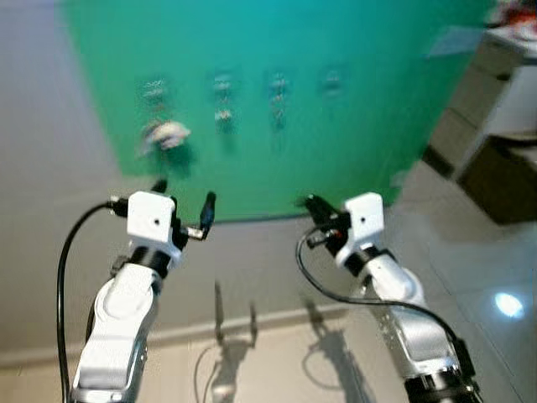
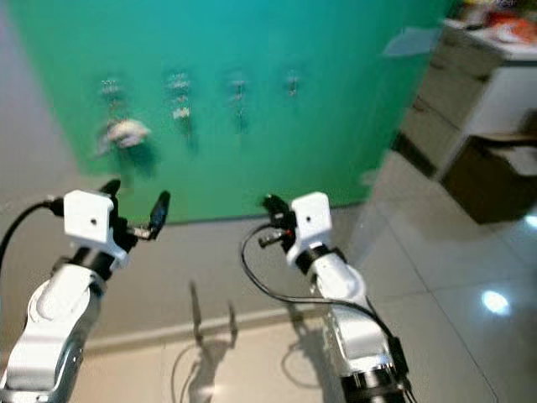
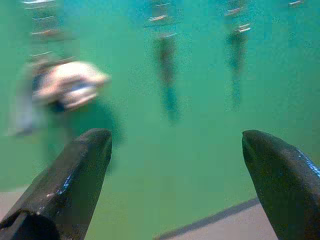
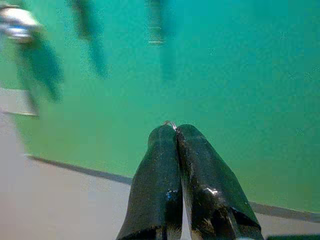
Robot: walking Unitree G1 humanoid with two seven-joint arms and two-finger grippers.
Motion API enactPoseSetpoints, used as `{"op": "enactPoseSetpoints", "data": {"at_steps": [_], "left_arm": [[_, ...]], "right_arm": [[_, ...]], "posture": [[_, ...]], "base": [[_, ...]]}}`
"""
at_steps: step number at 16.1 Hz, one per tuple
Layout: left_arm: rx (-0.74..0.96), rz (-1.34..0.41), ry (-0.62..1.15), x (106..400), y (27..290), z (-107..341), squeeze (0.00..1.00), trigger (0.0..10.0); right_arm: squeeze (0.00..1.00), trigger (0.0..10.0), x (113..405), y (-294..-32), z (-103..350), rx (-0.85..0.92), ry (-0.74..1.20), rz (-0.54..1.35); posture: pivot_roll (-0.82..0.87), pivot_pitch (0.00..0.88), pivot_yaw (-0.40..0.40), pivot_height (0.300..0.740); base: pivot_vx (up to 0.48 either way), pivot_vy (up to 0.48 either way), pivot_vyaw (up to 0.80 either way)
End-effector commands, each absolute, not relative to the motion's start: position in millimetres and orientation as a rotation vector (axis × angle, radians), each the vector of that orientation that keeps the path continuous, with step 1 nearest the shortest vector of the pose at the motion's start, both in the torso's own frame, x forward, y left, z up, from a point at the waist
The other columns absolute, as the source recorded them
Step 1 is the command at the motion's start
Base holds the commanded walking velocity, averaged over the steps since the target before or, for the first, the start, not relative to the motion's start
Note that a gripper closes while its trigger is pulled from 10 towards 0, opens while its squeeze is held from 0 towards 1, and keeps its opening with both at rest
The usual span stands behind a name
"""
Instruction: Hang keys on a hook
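A green board [image 1: 352,143] on the wall carries a row of several small metal hooks [image 1: 277,86]. A pale bundle [image 1: 165,134] hangs from the leftmost hook [image 1: 155,88] and also appears blurred in the left wrist view [image 3: 70,85]. My left gripper [image 1: 185,193] is raised below that bundle, open, with nothing between its fingers [image 3: 85,165]. My right gripper [image 1: 307,202] is held up in front of the board's lower edge, shut. A thin silver key ring [image 4: 170,123] peeks out at its tips.
A white cabinet [image 1: 495,92] stands at the right with a dark brown box [image 1: 503,180] beside it. Grey wall runs below the board down to a pale skirting strip [image 1: 277,321]. Glossy floor tiles [image 1: 495,277] spread to the right.
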State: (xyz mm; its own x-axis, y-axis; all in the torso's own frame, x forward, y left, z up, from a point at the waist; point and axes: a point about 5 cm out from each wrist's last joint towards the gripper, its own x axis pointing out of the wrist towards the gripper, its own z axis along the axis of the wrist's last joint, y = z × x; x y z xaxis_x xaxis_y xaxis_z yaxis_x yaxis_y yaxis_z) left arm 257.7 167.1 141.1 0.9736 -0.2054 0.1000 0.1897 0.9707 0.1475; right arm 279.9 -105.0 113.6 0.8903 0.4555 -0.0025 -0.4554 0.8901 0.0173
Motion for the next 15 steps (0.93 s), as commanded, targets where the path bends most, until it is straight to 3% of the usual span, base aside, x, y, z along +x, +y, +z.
{"op": "enactPoseSetpoints", "data": {"at_steps": [1,9,15], "left_arm": [[0.129,-0.239,-0.131,258.7,157.4,144.4,0.00,10.0],[0.131,-0.237,-0.125,256.3,156.6,143.5,0.00,10.0],[0.123,-0.363,-0.133,241.7,142.5,143.7,0.00,10.0]], "right_arm": [[0.00,10.0,281.2,-113.0,114.2,0.001,0.000,0.451],[0.00,10.0,284.4,-115.8,122.8,-0.005,-0.046,0.467],[0.00,10.0,278.6,-131.1,142.3,0.113,-0.119,0.515]], "posture": [[0.05,0.000,-0.001,0.740],[0.05,0.000,0.001,0.740],[0.04,0.000,-0.007,0.740]], "base": [[0.420,0.000,0.00],[0.419,0.000,0.00],[0.000,0.000,0.00]]}}
